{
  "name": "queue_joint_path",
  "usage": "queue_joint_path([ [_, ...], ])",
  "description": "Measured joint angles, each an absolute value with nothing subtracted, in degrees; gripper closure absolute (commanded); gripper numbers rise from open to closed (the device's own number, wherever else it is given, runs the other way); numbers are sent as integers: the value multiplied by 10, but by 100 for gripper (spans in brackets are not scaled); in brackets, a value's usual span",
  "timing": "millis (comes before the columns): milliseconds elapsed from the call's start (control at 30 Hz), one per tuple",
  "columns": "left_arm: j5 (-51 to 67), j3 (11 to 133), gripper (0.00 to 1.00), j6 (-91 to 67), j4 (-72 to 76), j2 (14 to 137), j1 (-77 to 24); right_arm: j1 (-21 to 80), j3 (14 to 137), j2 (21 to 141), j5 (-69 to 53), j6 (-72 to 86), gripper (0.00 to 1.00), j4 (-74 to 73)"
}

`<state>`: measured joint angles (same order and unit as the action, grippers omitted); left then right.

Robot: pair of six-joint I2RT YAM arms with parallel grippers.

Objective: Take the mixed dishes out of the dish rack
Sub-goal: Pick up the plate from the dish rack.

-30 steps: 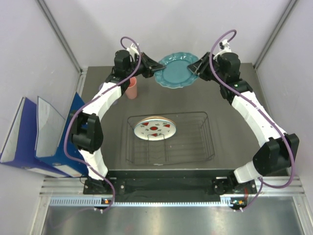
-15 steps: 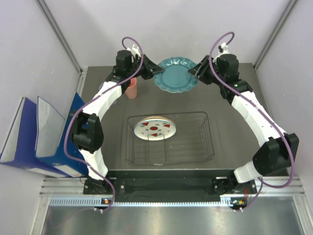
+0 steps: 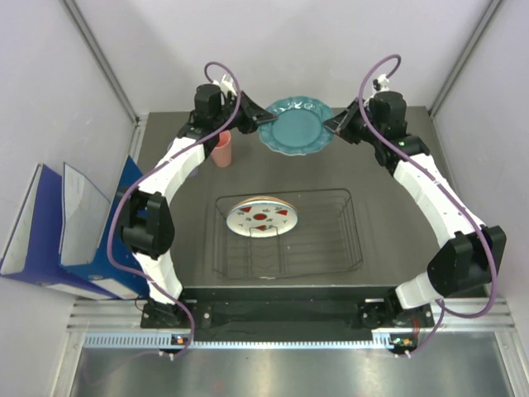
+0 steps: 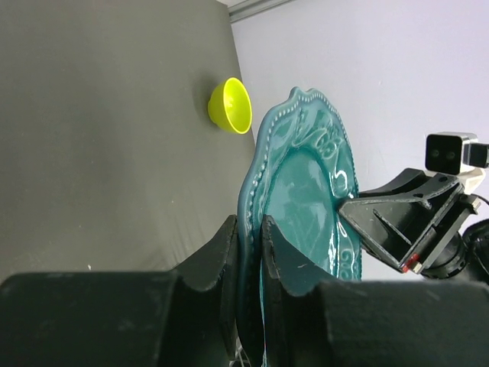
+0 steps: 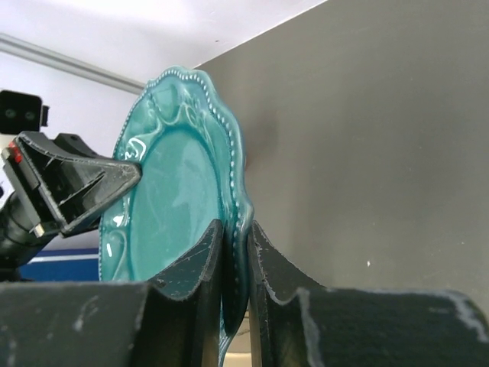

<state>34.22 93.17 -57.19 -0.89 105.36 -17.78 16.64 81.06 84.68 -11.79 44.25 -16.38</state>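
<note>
Dark tabletop [image 3: 281,174] beyond the dish rack [image 3: 355,240]: teal scalloped plate [image 3: 296,128] held by left gripper [image 3: 263,121] and right gripper [image 3: 329,126], each clamped on opposite rims; white plate with red marks [image 3: 262,217] lies inside the rack.

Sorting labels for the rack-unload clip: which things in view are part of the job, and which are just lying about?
Job:
teal plate
white plate with red marks
pink cup
yellow bowl
wire rack

Lying about:
blue binders, left of the table
</note>
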Motion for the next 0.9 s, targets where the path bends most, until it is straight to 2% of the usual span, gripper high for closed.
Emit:
queue_joint_path([
  [533,379,870,100,-626,94,1055,-158,136,700,845,-245,542,100,27],
  [700,382,870,100,-623,103,1055,-157,133,698,846,-255,554,86,43],
  [900,381,870,100,-620,95,1055,-154,133,698,853,-281,558,64,51],
])
